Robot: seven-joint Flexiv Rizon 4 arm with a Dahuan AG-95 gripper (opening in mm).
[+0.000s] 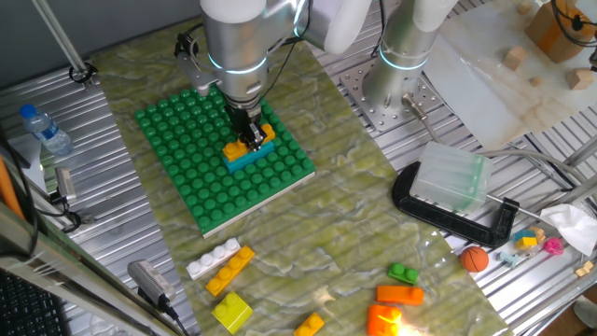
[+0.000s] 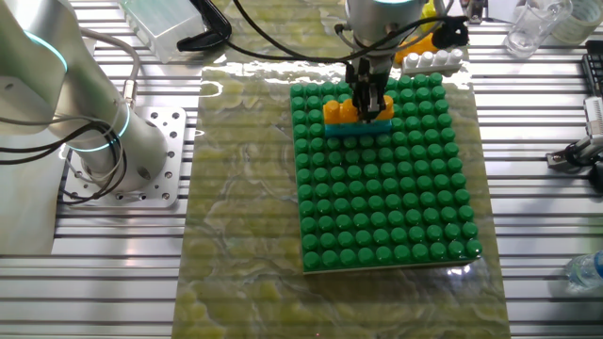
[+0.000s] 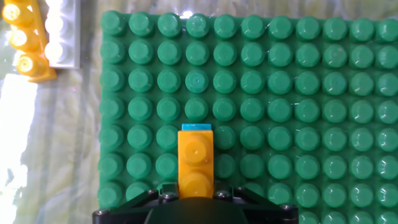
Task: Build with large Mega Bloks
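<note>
In one fixed view, the hand (image 1: 250, 133) points straight down, clenched on a yellow-orange brick (image 1: 248, 145) stacked on a cyan brick (image 1: 252, 155) on the green baseplate (image 1: 187, 177), long axes running 8 to 2 o'clock. In the other fixed view, they run 9 to 3. In the hand view, the brick points toward 12 o'clock.

Water bottle (image 1: 44, 129) far edge, black clamp (image 1: 454, 213) w/ clear box (image 1: 451, 177), small orange ball (image 1: 475, 259) nearby
</note>
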